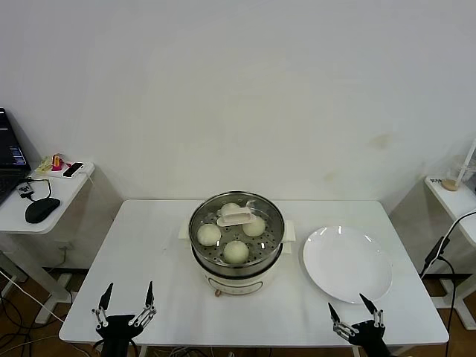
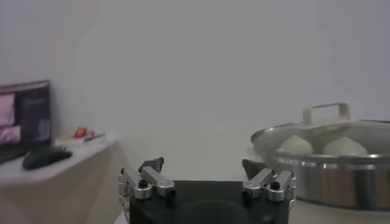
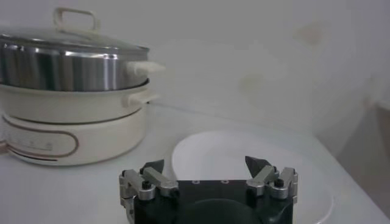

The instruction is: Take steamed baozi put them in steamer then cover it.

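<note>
A: Where are the task's things found?

B: Four steamed baozi [image 1: 236, 251] are seen on the perforated tray inside the steamer [image 1: 236, 279], at the middle of the table [image 1: 156, 253]. The cover [image 1: 236, 223] is seated on the pot's rim, its beige handle on top. The white plate [image 1: 346, 263] beside the steamer is bare.

A: And the arms?

B: The left gripper [image 1: 125, 302] is held at the table's near left edge, the right gripper [image 1: 355, 311] at the near right, by the plate. Both sets of jaws are spread wide, with nothing held.

A: What is called for now?

B: Little, it is judged. The cover's seating all round the rim should be checked; the grippers are best kept well apart from the pot so nothing is knocked.
</note>
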You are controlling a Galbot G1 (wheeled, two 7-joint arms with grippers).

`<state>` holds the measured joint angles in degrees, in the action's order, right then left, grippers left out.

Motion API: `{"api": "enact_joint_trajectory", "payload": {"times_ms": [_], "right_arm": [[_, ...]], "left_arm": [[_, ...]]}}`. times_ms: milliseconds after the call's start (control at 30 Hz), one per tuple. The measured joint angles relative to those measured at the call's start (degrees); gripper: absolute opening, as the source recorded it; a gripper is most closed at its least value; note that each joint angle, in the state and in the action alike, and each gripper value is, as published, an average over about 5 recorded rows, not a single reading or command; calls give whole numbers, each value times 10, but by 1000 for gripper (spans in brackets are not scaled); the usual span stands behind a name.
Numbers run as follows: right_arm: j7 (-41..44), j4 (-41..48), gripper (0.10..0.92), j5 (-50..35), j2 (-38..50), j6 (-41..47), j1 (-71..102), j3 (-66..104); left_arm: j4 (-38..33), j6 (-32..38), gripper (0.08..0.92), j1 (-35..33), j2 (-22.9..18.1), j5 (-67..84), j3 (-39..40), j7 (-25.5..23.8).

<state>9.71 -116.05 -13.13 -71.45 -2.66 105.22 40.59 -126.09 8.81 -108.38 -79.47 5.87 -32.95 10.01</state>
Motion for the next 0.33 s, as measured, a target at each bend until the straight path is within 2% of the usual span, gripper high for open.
{"api": "enact_joint_trajectory", "payload": {"times_ms": [333], "right_arm": [[-10,-25,823,-5,11,28,10,-13]], "left_arm": [[-4,11,823,-17,-17,19,-3,-6]]}}
